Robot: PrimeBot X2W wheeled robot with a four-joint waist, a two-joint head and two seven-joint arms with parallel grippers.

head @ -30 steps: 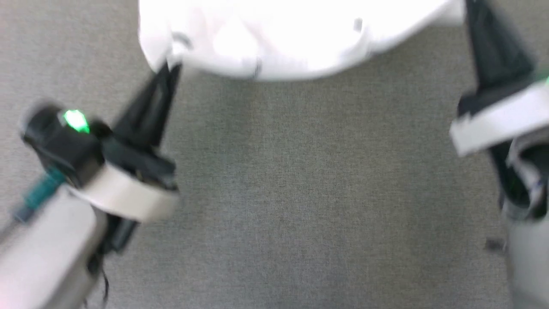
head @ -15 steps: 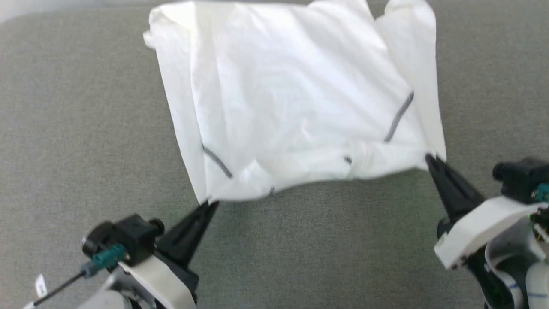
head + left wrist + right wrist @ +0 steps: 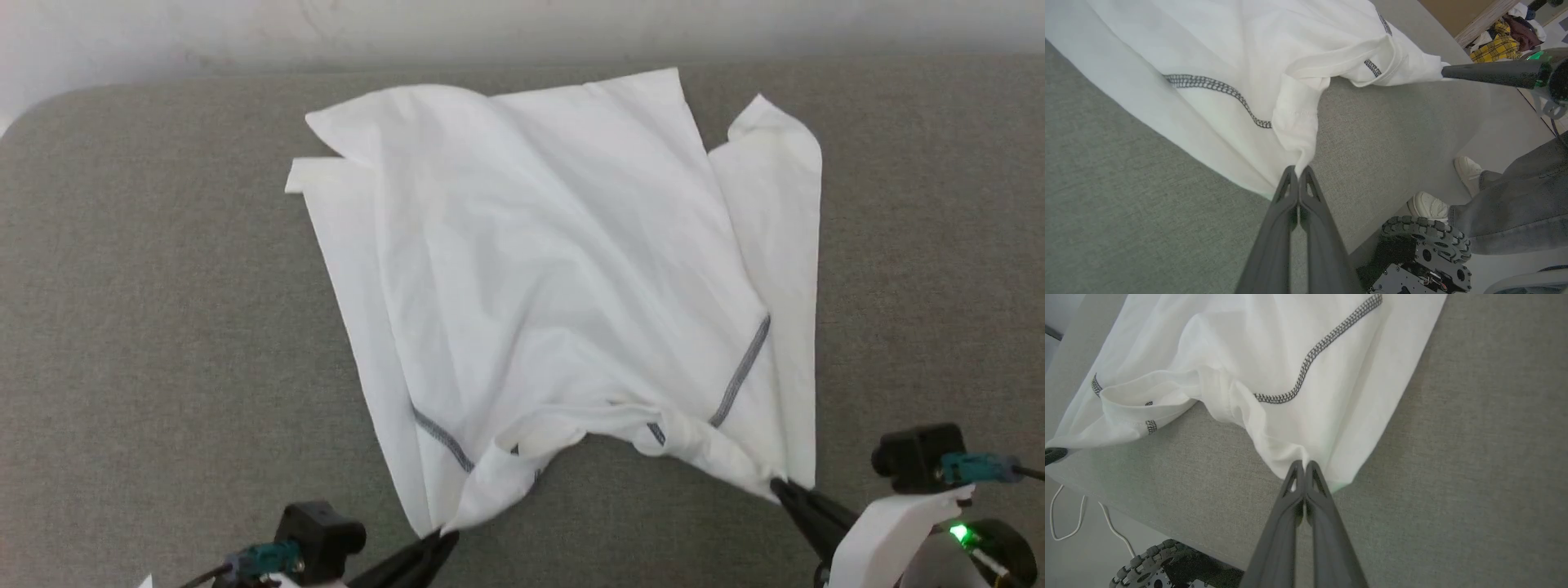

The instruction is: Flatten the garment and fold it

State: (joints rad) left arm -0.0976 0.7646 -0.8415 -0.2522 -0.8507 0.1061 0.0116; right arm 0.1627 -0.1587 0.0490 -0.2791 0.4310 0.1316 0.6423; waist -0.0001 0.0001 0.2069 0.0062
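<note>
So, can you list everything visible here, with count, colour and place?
garment: one, white with dark grey zigzag seams, wrinkled on the table
table: one, grey cloth-covered, under the garment
clothes pile: one, yellow checked and dark red, beyond the table
cable: one, white, on the floor
person's legs: two, grey trousers, white shoes, beside the robot
wheel: one per wrist view, black, below table edge
left gripper: one, dark grey, shut on the garment's near left corner
right gripper: one, dark grey, shut on its near right corner

Bottom edge crops the left gripper; right edge crops a person (legs, shoes).
</note>
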